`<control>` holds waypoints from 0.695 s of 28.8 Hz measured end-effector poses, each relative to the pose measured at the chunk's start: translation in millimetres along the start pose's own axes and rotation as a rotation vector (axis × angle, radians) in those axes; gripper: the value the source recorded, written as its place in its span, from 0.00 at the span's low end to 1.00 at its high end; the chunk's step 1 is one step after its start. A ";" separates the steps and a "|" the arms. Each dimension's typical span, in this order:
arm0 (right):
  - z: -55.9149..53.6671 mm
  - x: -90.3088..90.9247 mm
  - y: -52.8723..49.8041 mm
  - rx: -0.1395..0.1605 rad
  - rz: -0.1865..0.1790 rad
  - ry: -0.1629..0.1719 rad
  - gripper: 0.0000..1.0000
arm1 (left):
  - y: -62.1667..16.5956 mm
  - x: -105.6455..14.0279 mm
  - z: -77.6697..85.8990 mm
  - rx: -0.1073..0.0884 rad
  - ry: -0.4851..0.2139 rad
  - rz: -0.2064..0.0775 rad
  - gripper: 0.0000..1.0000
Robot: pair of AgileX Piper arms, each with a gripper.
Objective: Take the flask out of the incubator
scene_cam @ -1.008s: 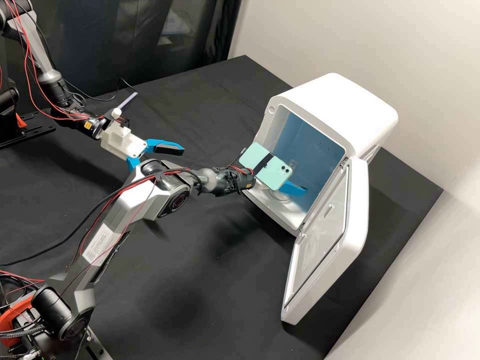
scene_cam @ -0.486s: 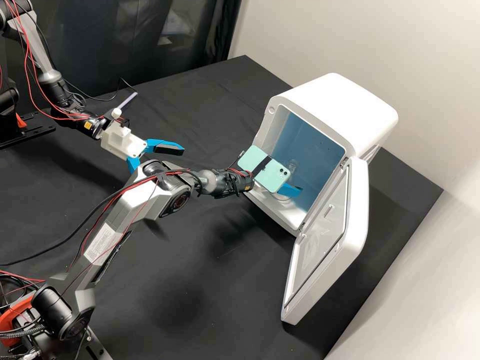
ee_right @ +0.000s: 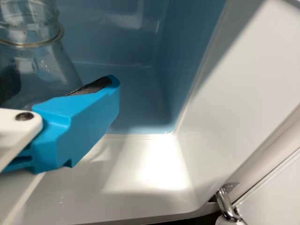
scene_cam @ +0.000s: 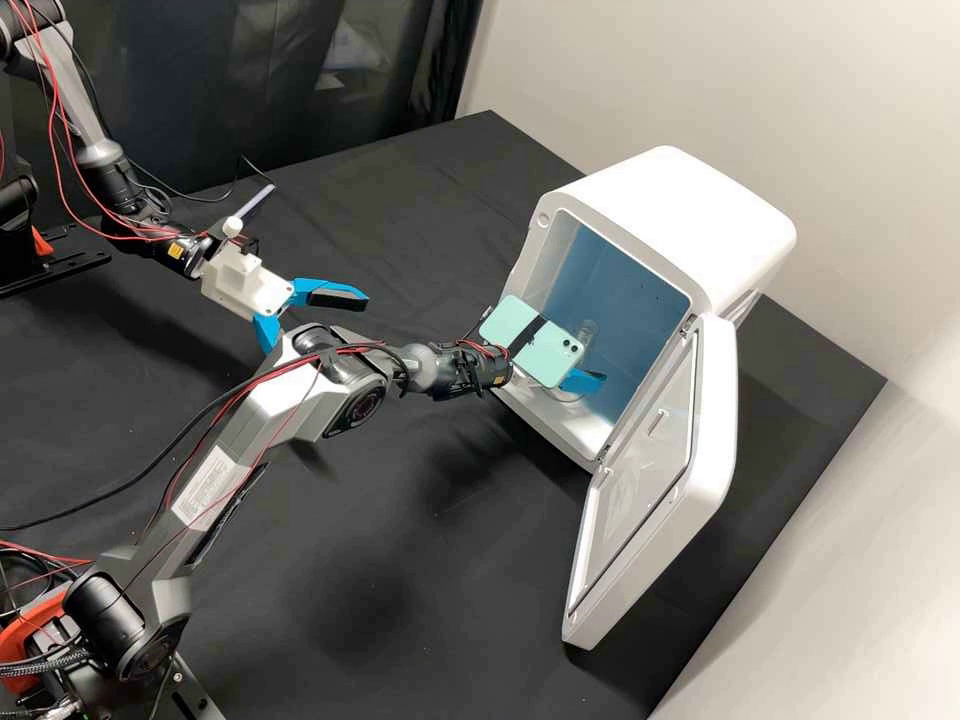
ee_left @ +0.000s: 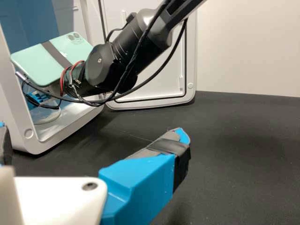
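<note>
Two pincers noted. Right pincer (scene_cam: 580,378): inside the incubator (scene_cam: 690,215), low in the blue chamber, close against the flask (ee_right: 33,56). Spread or pinching, cannot tell from these angles. Flask: clear glass, conical, upright, neck up, standing on the chamber's white floor toward the back wall, not yet out. In the right wrist view its sloping side lies just beside the pincer; touching or not is unclear.

Mint phone (scene_cam: 530,335) strapped on top of the right wrist, at the chamber mouth. Right arm runs from the desk's near left corner across to the opening, with red and black cables along it.

Left pincer (scene_cam: 312,312): spread, holding nothing, low over the desk (scene_cam: 450,560), well apart from the incubator, just behind the right arm's elbow in the high view. Its own wrist view faces the chamber mouth and the right wrist.

Incubator: white box with a rounded top, on the desk's far right part, near the pale wall. Door (scene_cam: 660,480) swung wide open, hinged at the opening's right side in the high view, reaching toward the near edge, with a window panel set in it.

Desk black; dark curtain behind at far left
</note>
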State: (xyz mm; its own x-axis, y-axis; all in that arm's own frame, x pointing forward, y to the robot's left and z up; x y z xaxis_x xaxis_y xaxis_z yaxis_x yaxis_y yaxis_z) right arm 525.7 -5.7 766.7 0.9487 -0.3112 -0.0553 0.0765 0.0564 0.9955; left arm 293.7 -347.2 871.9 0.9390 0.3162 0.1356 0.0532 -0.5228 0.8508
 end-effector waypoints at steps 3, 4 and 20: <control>0.0 0.0 0.2 0.000 0.002 0.000 0.00 | -0.2 0.0 0.9 0.003 -0.003 -0.001 1.00; -0.1 0.0 0.3 0.000 0.004 0.001 0.00 | -0.3 0.0 1.3 0.003 -0.004 -0.001 1.00; 1.9 -7.9 1.5 0.010 -0.004 0.006 0.00 | -0.4 0.1 2.1 0.003 -0.007 -0.001 1.00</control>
State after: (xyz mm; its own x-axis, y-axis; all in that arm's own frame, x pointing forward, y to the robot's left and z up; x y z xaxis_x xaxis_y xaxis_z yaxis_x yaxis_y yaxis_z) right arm 517.7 -4.9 768.8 0.9503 -0.3057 -0.0595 0.0770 0.0455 0.9960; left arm 294.5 -348.7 870.4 0.9412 0.3115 0.1309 0.0556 -0.5251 0.8492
